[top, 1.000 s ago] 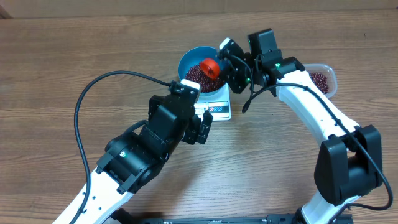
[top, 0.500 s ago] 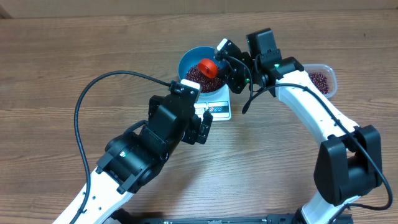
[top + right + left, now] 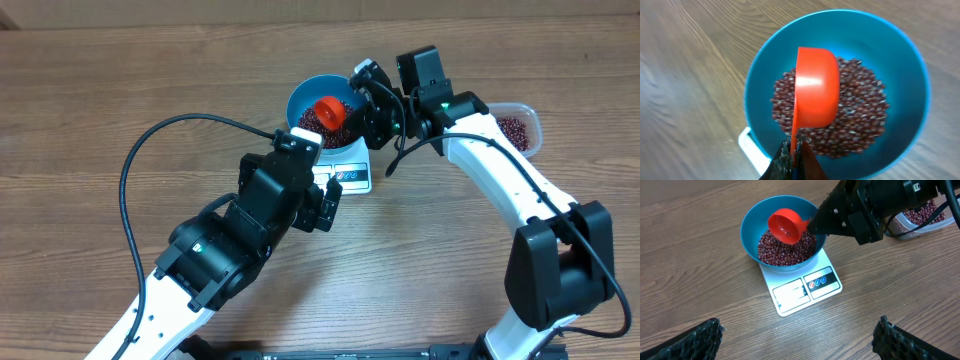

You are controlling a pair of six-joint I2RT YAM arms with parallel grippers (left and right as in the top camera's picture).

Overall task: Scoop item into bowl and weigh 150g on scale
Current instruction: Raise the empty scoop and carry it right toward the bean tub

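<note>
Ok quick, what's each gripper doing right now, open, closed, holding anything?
Left gripper: open, fingers wide apart, holding nothing.
Right gripper: closed on the handle of the red scoop, over the blue bowl.

Overhead straight down over the table [image 3: 80, 120]; left wrist farther, right wrist close above the shared bowl [image 3: 860, 35].

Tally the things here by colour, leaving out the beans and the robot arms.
Blue: 1, the bowl
Red: 1, the scoop
White: 1, the scale
Clear: 1, the tub
Total: 4
</note>
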